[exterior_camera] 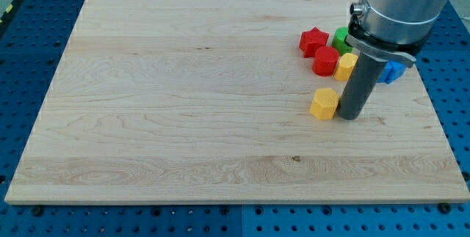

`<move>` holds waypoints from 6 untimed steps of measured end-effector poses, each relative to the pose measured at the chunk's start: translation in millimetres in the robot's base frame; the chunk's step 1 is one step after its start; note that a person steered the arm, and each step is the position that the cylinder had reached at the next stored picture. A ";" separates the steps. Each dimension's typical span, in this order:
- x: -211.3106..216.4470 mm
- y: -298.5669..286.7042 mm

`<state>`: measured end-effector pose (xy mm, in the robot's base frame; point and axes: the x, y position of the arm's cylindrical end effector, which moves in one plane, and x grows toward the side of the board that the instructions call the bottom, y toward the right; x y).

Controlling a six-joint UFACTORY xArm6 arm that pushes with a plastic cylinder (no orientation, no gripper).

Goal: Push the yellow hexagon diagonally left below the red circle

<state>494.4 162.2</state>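
The yellow hexagon lies on the wooden board right of centre. My tip stands just to its right, touching or nearly touching it. The red circle sits above the hexagon, toward the view's top. The rod rises from the tip to the arm's grey body at the view's top right.
A red star lies above-left of the red circle. A green block is right of the star. Another yellow block touches the red circle's right side. A blue block shows behind the rod. The wooden board rests on a blue perforated table.
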 end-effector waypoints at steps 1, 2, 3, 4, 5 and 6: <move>-25.7 0.9; -31.4 0.9; -25.1 -13.8; -2.1 -51.9; 3.4 -60.6; 3.4 -12.3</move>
